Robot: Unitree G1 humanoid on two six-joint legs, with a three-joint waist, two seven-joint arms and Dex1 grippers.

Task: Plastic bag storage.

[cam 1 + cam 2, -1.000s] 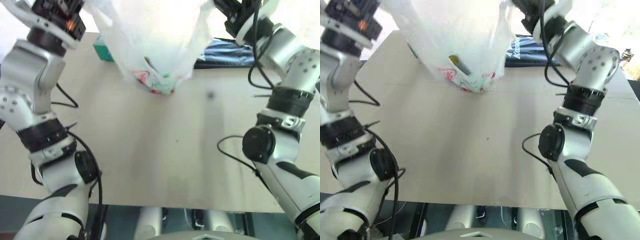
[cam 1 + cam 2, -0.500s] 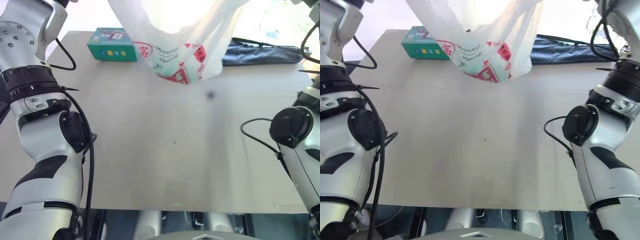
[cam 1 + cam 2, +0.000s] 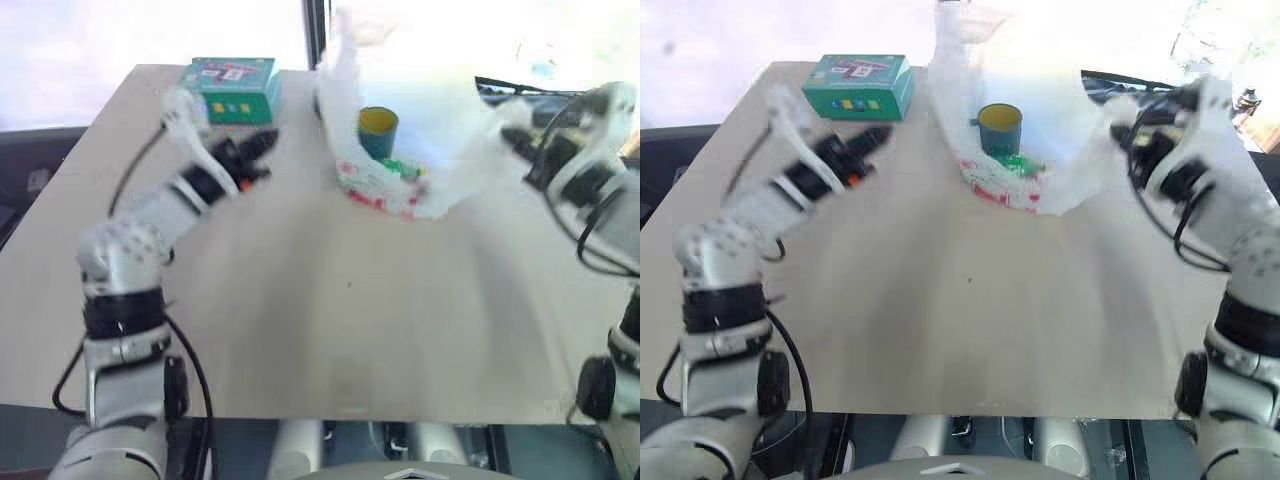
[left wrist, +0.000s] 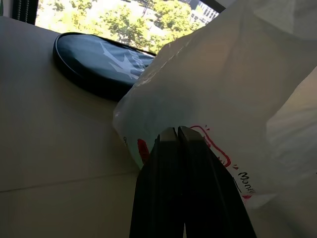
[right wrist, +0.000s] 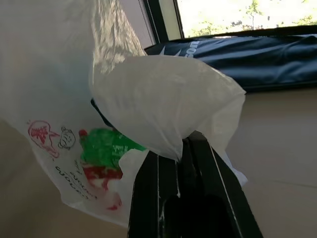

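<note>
Plastic bag (image 3: 1040,150), earlier held high, now rests on the tan table (image 3: 970,330). Right gripper (image 5: 185,148) pinches its edge; left gripper (image 4: 177,136) closed, empty, by the green box (image 3: 858,85)

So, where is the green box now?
In the left eye view the green box lies at the table's far edge, left of the plastic bag and just beyond the left hand.

Translucent white plastic bag (image 3: 1040,130) with red print stands billowed on table

Head pair overlooks table (image 3: 300,330); wrist cams close on bag (image 5: 163,99).
</note>
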